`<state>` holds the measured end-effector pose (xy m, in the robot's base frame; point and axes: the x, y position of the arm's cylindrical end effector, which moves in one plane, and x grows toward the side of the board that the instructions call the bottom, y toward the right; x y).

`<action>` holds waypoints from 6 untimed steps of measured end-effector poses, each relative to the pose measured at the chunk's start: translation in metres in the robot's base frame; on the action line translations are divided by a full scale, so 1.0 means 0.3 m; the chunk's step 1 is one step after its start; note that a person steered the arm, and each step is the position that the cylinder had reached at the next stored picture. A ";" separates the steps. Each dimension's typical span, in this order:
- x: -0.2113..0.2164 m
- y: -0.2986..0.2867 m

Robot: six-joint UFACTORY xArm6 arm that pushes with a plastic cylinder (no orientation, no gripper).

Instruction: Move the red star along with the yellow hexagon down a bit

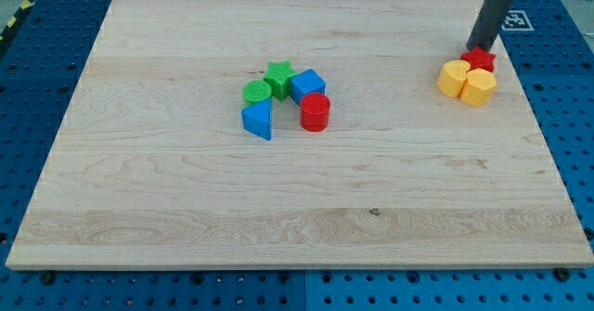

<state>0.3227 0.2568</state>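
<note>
The red star [481, 59] lies near the view's upper right on the wooden board [297, 190]. Two yellow blocks touch it from below: a yellow hexagon [479, 88] and a rounder yellow block [453, 77] to its left. My tip [480, 48] rests at the top edge of the red star, touching it or nearly so. The rod leans up and to the right, out of the view's top.
A cluster sits left of centre: a green star [278, 73], a green cylinder [257, 92], a blue cube [307, 84], a red cylinder [315, 112] and a blue triangular block [258, 120]. The board's right edge lies near the yellow blocks.
</note>
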 end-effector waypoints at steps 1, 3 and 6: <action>0.042 0.001; 0.068 0.006; 0.149 0.006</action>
